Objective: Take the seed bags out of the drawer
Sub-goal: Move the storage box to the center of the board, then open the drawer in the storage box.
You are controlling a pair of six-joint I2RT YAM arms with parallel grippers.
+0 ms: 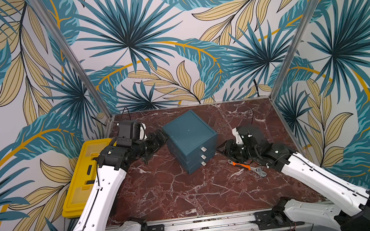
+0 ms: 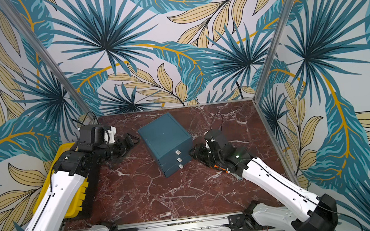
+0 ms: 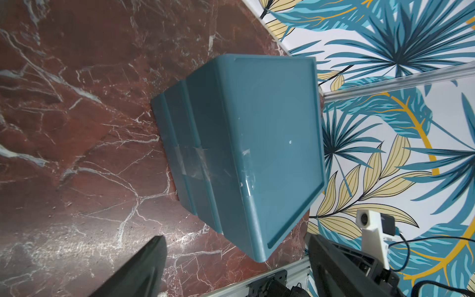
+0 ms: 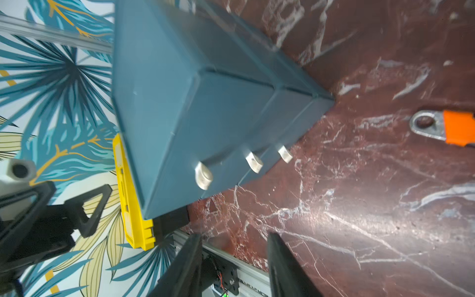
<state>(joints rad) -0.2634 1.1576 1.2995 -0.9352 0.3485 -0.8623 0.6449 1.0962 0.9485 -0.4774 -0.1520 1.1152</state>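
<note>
- no seed bags showing anywhere, so can't tell where they sit; all three drawers of the teal drawer unit [image 1: 189, 132] are pushed shut
- left gripper [image 1: 157, 138] is right at the unit's left side, jaws spread wide, gripping nothing
- right gripper [image 4: 234, 236] sits near the handle-side corner, jaws parted, nothing between them
- orange-handled wrench [image 1: 245, 166] lies on the marble table [image 1: 177, 193] by the right arm
- yellow case [image 1: 83, 176] is off at the left edge

Three walls [image 1: 168, 27] carry wallpaper of teal and yellow tropical leaves on a pale ground. Aluminium posts [image 1: 72, 58] stand at the two back corners. The bench [image 1: 177, 193] is dark red marble with white veins; a metal rail [image 1: 204, 225] runs along its front.
</note>
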